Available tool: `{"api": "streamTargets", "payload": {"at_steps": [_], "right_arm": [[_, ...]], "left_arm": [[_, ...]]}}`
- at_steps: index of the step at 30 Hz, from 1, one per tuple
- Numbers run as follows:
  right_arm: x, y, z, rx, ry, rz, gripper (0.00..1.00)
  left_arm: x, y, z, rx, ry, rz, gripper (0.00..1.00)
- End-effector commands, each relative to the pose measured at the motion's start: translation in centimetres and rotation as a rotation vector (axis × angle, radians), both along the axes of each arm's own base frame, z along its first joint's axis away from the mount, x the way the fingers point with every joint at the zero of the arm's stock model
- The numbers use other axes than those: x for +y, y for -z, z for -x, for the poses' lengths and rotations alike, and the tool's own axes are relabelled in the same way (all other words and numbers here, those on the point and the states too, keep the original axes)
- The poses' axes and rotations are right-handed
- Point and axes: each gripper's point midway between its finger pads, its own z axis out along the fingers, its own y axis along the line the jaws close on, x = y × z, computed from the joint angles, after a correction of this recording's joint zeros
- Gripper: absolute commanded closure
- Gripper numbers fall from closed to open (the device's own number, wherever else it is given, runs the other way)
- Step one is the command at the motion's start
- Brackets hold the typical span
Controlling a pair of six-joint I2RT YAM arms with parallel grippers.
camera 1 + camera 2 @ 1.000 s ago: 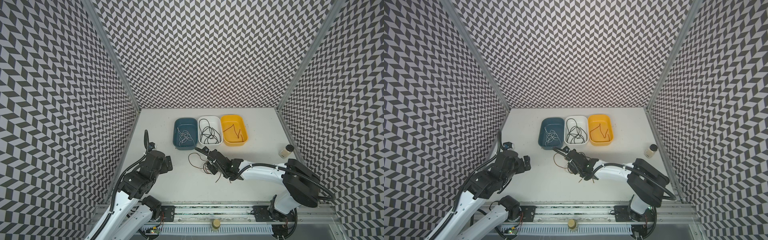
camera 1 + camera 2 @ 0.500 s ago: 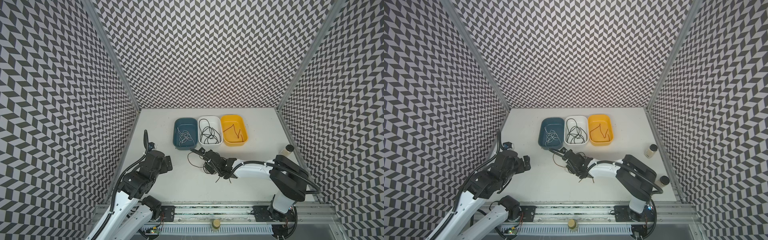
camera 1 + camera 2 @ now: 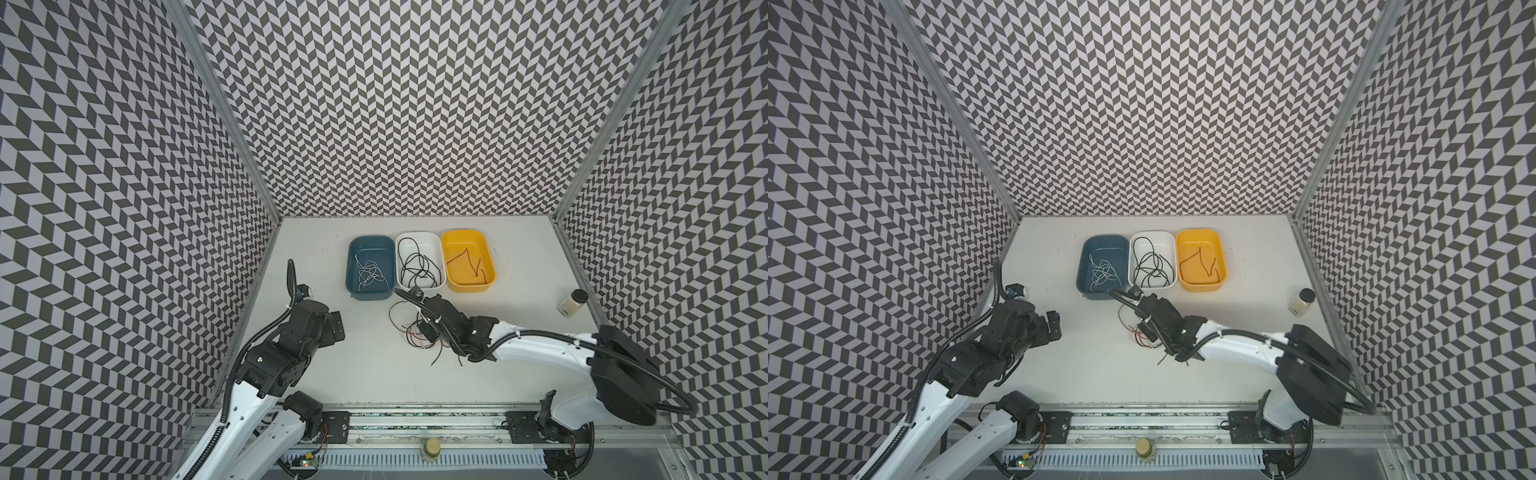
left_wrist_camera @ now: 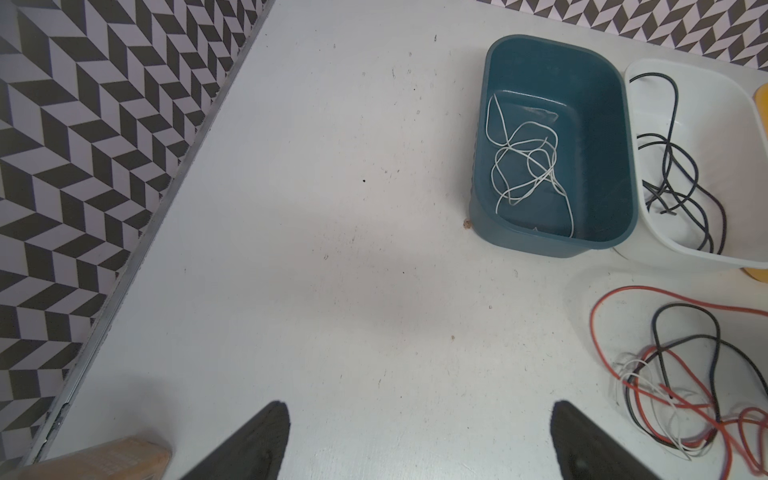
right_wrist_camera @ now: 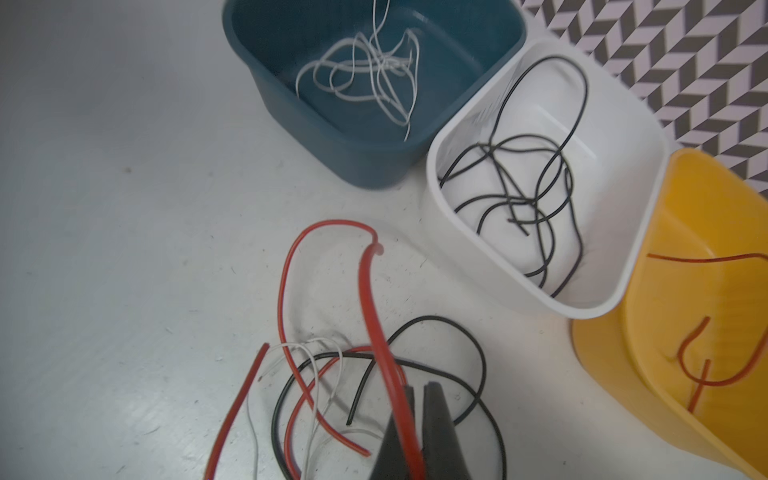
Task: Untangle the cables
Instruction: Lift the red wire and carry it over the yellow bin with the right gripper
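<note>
Cables point(image 5: 332, 356) lie tangled; right gripper point(image 5: 417, 395) pinches a red cable point(image 5: 369, 299), left gripper point(image 4: 419, 419) hangs spread.

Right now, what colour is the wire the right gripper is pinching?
Red cable in the right gripper; best in the right wrist view.

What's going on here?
The right gripper is shut on a red wire in the mixed red, black and white tangle on the white table. The left gripper hangs open, apart from it. White wires lie in the teal plastic bin, black wires in the white bin, thin red wires in the yellow bin.
</note>
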Motion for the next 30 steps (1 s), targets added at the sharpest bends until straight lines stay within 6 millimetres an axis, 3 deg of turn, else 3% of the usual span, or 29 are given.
{"api": "streamTargets", "payload": {"at_steps": [1, 11, 17, 21, 28, 30], "right_arm": [[-1.7, -4.0, 0.5, -0.069, 0.027, -0.059, 1.0], [-7.7, -12.8, 1.8, -0.223, 0.176, -0.183, 1.0], [-10.4, -16.7, 1.7, -0.276, 0.256, -0.189, 1.0], [-12.7, -17.1, 0.2, -0.226, 0.341, -0.203, 1.0], [-18.0, -15.4, -4.4, -0.113, 0.555, -0.253, 1.0], [-18.4, -14.6, -5.7, -0.091, 0.586, -0.25, 1.0]], "left_arm": [[0.0, -0.1, -0.2, -0.007, -0.003, 0.002, 0.0], [-0.1, 0.1, -0.3, 0.002, 0.001, 0.002, 0.0], [-0.1, 0.1, -0.2, 0.001, 0.0, 0.004, 0.0], [-0.1, 0.1, -0.2, 0.002, 0.0, 0.005, 0.0], [-0.1, -0.1, -0.2, -0.004, 0.0, 0.008, 0.0], [0.0, -0.2, -0.2, -0.011, -0.003, 0.008, 0.0]]}}
